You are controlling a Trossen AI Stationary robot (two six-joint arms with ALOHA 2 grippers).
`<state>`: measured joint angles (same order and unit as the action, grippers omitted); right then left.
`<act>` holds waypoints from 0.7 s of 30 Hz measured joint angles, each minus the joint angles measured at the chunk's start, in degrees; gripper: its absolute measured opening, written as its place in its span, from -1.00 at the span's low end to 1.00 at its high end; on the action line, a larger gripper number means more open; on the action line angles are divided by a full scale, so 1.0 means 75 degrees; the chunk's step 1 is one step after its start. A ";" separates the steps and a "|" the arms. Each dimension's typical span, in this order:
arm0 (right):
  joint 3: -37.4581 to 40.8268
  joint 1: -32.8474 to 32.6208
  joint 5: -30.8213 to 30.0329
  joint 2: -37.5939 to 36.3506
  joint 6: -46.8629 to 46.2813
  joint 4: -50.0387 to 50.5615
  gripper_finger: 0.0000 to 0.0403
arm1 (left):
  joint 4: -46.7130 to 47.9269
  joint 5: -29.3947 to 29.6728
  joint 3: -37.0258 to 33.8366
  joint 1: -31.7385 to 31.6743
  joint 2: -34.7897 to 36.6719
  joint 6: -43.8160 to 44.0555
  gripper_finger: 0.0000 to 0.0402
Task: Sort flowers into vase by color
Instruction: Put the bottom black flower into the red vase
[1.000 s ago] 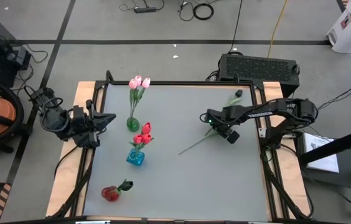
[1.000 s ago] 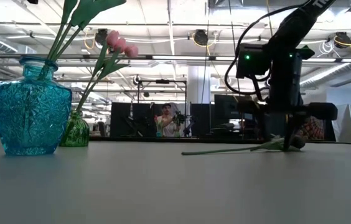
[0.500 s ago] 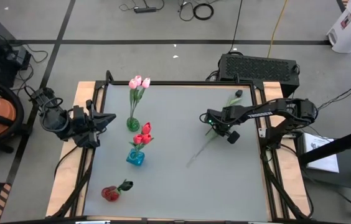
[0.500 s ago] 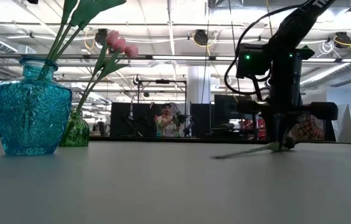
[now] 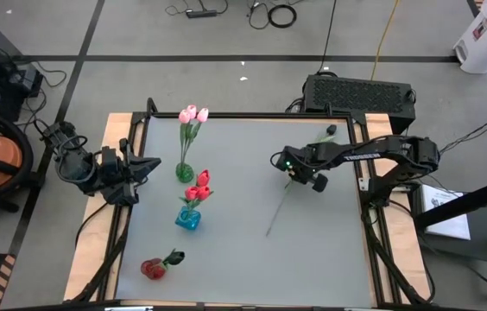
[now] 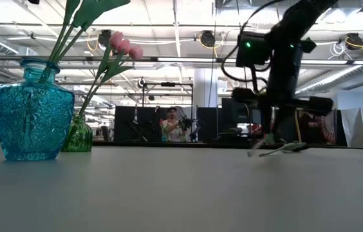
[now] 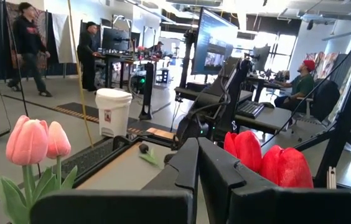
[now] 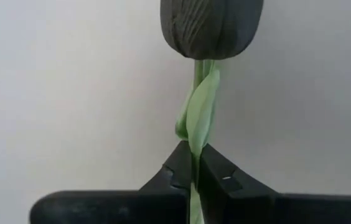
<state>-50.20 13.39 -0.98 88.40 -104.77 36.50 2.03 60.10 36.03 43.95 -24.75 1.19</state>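
Note:
A black tulip (image 8: 211, 28) with a long green stem (image 5: 280, 207) is in my right gripper (image 5: 300, 177), which is shut on it over the table's right half. The stem trails toward the near edge. Another black tulip (image 5: 328, 132) lies flat at the far right corner. Pink tulips (image 5: 193, 114) stand in a green vase (image 5: 184, 172), and red tulips (image 5: 199, 183) in a blue vase (image 5: 187, 218). A red vase (image 5: 152, 269) holds one dark flower (image 5: 173, 257). My left gripper (image 5: 148, 164) waits shut at the table's left edge. My right gripper pinches the stem and a leaf (image 8: 195, 149) between its two fingers, a short way below the black head. The fingers point down from above and lie across the stem. In the low view the stem (image 6: 278, 149) lies low and nearly level by the table top.
The three vases stand in a row along the table's left half. Bare grey table (image 5: 330, 250) stretches between them and my right arm. A black box (image 5: 360, 91) sits beyond the far edge. People show in the room behind.
My right gripper has moved toward the table's left edge and risen a little, taking the black tulip along. The stem's free end has swung from pointing toward the left to pointing toward the near edge.

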 joint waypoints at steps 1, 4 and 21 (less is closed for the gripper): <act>-0.0111 0.0000 -0.0114 0.0000 0.0138 0.0026 -0.99 | 0.0000 0.0000 0.0000 0.0002 0.0000 0.0000 -0.92; -0.0558 0.0000 -0.0420 0.0000 0.0594 0.0144 -0.99 | -0.0011 0.0000 0.0000 -0.0001 0.0000 0.0000 -0.92; -0.4069 0.0012 -0.2276 0.0000 0.3796 0.0864 -0.99 | -0.0741 0.0000 0.0000 0.0001 0.0003 -0.0001 -0.92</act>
<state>-80.72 13.47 -18.06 88.40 -76.30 42.98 -3.52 60.10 36.03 43.96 -24.73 1.19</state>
